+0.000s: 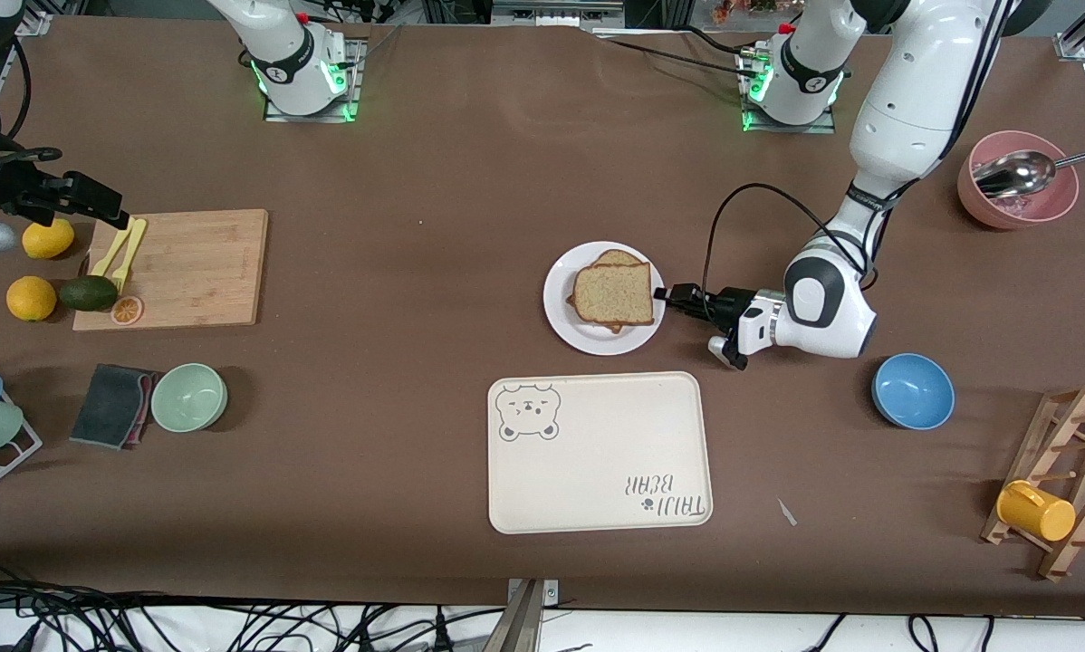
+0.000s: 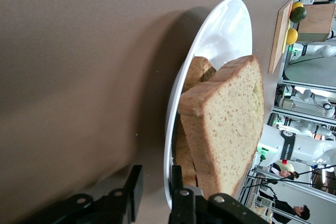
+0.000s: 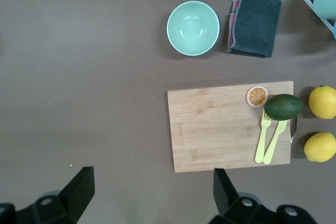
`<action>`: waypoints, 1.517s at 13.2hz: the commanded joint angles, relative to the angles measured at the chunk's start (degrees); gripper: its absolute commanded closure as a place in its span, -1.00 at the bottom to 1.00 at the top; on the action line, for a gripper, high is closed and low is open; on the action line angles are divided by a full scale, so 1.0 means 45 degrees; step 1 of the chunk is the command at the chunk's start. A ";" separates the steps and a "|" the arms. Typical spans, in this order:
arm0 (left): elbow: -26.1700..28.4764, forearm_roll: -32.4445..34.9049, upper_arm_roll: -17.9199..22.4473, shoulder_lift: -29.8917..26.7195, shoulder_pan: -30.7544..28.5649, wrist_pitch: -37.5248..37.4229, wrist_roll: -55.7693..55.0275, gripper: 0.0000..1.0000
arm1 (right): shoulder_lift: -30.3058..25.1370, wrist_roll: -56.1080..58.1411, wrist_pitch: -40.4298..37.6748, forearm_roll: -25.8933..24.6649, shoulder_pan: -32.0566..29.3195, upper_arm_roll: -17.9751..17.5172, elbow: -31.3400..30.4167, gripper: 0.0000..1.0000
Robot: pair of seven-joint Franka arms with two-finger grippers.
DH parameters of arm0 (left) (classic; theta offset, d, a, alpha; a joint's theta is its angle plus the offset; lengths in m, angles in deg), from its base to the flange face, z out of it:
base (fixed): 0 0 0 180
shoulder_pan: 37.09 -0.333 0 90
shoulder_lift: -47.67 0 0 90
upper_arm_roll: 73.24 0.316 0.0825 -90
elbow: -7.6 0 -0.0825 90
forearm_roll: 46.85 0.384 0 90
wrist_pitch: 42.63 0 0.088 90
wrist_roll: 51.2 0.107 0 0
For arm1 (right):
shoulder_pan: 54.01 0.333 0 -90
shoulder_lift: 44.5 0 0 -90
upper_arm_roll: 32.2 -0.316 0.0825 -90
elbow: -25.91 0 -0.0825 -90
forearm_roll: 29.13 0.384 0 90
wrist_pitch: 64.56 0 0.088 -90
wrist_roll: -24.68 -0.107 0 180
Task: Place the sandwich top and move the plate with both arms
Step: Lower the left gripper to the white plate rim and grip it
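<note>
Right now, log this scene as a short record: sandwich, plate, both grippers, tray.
sandwich top: the bread slice lies on the stack on the plate, already placed
plate: the white plate sits on the table, farther from the front camera than the bear tray
left gripper: the left gripper is low at the plate's rim on the left arm's side, one finger above the rim and one below, closing
right gripper: the right gripper is open, up over the cutting board at the right arm's end, waiting
plate move: not yet done
</note>
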 commanded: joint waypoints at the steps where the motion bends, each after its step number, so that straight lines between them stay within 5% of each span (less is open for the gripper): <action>1: 0.0170 -0.0637 0.0058 -0.0050 0.0107 0.0165 0.0496 0.48 | 0.0123 0.0229 -0.0100 0.0133 -0.0022 -0.0030 0.0308 -1.00; 6: 0.0131 -0.0715 0.0038 -0.0070 0.0107 0.0087 0.0496 1.00 | 0.0201 0.0210 0.0017 0.0210 0.0017 -0.0030 0.0289 -1.00; 20: -0.0338 -0.1104 0.0038 -0.0382 -0.0362 -0.1320 -0.0442 1.00 | 0.0181 0.0015 -0.0042 -0.0062 0.0115 -0.0304 0.0328 -1.00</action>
